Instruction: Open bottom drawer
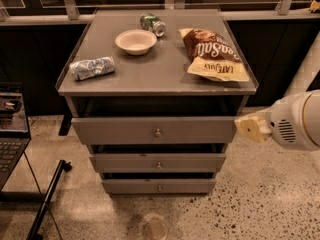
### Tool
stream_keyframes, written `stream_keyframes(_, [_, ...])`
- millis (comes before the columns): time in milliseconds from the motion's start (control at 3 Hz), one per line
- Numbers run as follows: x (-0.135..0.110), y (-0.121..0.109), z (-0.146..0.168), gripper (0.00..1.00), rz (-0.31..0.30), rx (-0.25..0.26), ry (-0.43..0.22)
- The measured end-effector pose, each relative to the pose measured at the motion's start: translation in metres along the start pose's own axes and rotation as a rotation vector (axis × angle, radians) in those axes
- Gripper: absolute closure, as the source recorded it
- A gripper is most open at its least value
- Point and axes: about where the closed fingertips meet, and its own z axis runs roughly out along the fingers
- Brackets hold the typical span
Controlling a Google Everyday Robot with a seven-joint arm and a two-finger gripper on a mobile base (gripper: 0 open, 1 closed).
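Our gripper (250, 128) hangs right of the top drawer (125, 130), above the bottom drawer (130, 186); open or closed, we cannot tell. Chips (212, 54) and bowl (135, 41) sit on the worktop (155, 76).

chip bag (212, 54) | yellow band: "LATE JULY" | brown part: "Sea Salt"

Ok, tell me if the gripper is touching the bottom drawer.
Apart. The camera view shows the gripper up beside the top drawer, well clear of the bottom drawer.
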Motion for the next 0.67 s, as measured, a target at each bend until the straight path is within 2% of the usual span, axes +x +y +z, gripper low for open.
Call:
stream_keyframes(333, [0.010, 0.000, 0.014, 1.00, 0.033, -0.005, -0.031])
stream_keyframes(667, [0.043, 0.015, 0.044, 1.00, 0.119, -0.009, -0.066])
